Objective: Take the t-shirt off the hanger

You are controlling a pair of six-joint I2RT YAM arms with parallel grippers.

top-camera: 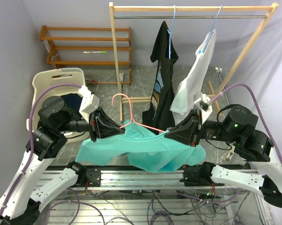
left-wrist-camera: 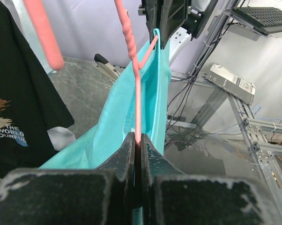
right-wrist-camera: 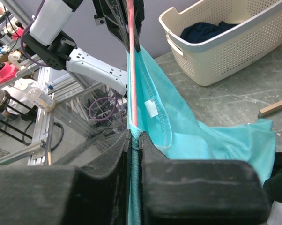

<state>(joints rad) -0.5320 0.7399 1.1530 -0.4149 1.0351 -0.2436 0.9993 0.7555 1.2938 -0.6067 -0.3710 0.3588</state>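
A teal t-shirt (top-camera: 145,150) drapes in midair from a pink hanger (top-camera: 143,125), its long axis running crosswise between the arms. Left fingers (top-camera: 115,127) and right fingers (top-camera: 174,133) each clamp one end, equally near.

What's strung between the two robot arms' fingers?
A pink hanger carrying the teal t-shirt, running from the left gripper to the right gripper, as the top view shows.
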